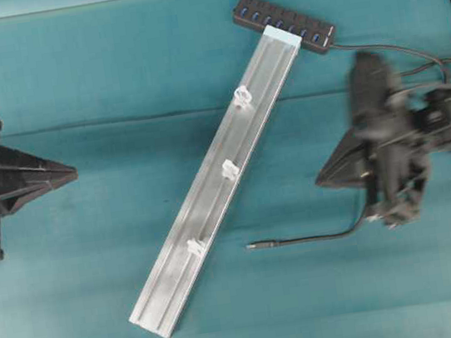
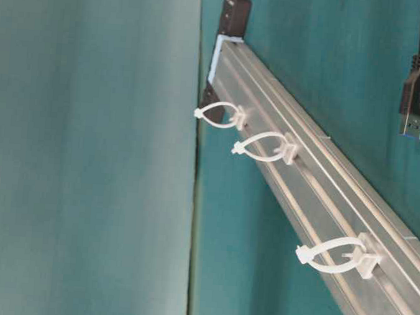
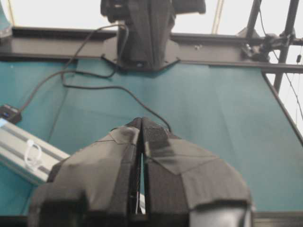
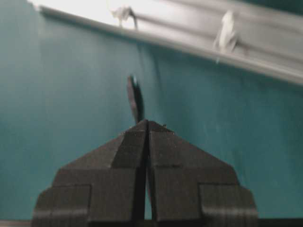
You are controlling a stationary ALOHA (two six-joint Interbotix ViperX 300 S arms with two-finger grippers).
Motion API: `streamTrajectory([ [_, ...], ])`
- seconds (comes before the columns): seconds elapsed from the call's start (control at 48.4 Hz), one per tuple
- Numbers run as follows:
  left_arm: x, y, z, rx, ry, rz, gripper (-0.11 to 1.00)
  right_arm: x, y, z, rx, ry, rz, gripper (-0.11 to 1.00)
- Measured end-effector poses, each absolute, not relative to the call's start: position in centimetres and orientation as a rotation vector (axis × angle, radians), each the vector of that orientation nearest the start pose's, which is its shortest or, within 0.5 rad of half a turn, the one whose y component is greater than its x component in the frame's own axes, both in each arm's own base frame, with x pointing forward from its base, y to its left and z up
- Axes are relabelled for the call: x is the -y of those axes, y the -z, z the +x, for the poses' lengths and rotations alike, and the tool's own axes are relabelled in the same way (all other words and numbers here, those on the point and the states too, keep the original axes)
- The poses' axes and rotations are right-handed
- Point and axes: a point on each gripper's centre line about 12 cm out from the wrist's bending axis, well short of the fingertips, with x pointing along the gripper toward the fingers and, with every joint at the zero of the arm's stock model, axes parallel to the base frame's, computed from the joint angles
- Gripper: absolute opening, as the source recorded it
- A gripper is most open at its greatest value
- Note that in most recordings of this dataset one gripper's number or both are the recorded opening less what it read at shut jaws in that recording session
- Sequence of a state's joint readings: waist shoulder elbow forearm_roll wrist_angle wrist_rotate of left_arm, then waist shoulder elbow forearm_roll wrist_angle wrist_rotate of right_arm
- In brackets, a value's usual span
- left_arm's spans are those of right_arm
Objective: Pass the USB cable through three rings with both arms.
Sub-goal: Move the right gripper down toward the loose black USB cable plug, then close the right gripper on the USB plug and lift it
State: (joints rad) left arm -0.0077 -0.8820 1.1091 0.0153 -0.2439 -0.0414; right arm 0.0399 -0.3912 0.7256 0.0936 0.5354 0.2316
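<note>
Three rings [image 1: 229, 168] on rail [image 1: 214, 204], none threaded by USB cable [image 1: 303, 240].

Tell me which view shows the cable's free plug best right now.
The table-level view: the plug lies in full on the cloth, right of the rail, with its cable running out of the top of the picture. The right wrist view shows it blurred just beyond the tool tip. In the left wrist view I cannot pick it out.

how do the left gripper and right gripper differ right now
The left gripper sits sharp at the left edge of the overhead view, far from the USB cable. The right gripper is motion-blurred, with the cable running beneath it, its plug just ahead in the wrist view. Both are shut, holding nothing, and point toward the rail.
</note>
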Motion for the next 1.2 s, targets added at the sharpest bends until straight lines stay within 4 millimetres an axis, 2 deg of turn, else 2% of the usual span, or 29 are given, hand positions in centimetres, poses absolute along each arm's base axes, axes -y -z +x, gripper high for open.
streamTrajectory([
  [0.269,0.1,-29.8,21.7,0.017,0.007,-0.028,-0.02,-2.1,-21.4,33.1,-1.146,0.075,0.256,0.00],
  [0.599,0.0,-29.8,21.7,0.017,0.002,-0.026,-0.02,-2.4,-19.2,35.8,-1.213,0.074,0.204,0.03],
  [0.64,0.0,-29.8,21.7,0.015,0.002,-0.026,-0.02,-2.5,-19.0,36.1,-1.219,0.074,0.202,0.06],
  [0.723,0.0,-29.8,21.7,0.015,0.003,-0.025,-0.02,-2.7,-18.4,36.5,-1.233,0.072,0.196,0.19],
  [0.909,0.0,-29.8,21.7,0.017,0.003,-0.025,-0.02,-3.2,-17.2,37.1,-1.271,0.067,0.163,0.71],
  [0.95,0.0,-29.8,21.7,0.015,0.002,-0.026,-0.02,-3.4,-16.7,37.0,-1.296,0.063,0.140,0.79],
  [1.198,0.0,-29.6,21.8,0.009,0.002,-0.027,-0.02,-4.4,-15.9,37.4,-1.332,0.045,0.078,0.77],
])
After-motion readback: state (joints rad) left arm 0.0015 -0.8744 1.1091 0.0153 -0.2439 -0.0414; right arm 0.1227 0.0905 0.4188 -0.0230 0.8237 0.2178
